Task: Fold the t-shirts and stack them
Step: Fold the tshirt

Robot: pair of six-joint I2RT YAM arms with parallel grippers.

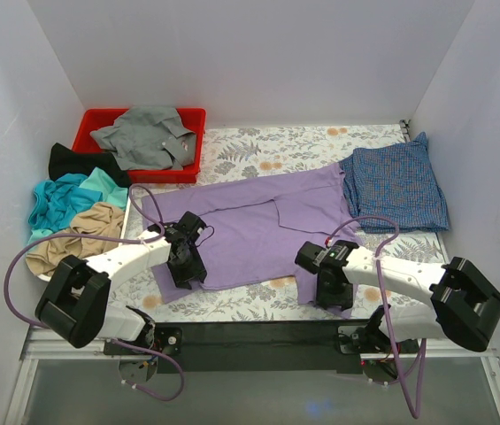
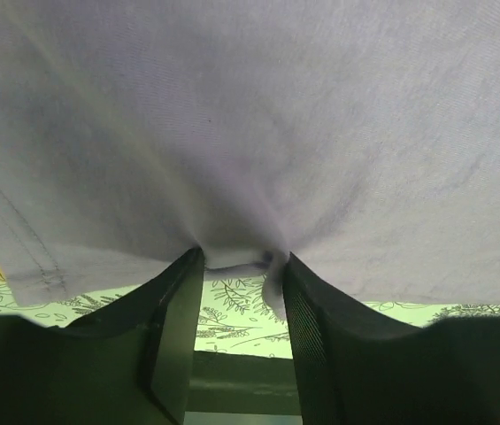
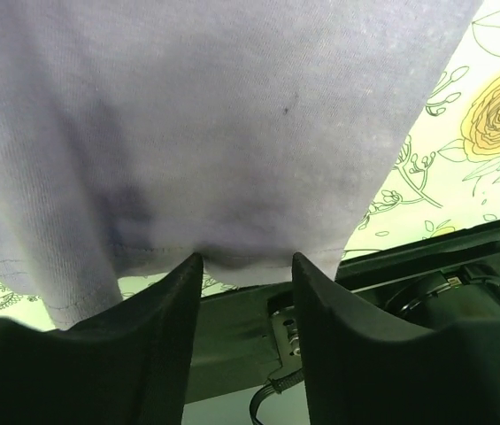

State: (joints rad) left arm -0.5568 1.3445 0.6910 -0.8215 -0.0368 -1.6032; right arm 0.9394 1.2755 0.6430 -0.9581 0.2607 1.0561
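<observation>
Left pincer (image 2: 242, 257) is closing on lavender t-shirt (image 1: 258, 221) (long axis left-right).

bright, even white light from above, soft shadows; wrist views dimmer and slightly soft up close.

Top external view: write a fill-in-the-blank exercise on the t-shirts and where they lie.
1. The spread-out t-shirt at whose near hem the left gripper and right gripper stand is coloured ___.
2. The grey t-shirt lies in a bin coloured ___.
3. The checked t-shirt is coloured ___.
Missing words: purple; red; blue.
</observation>
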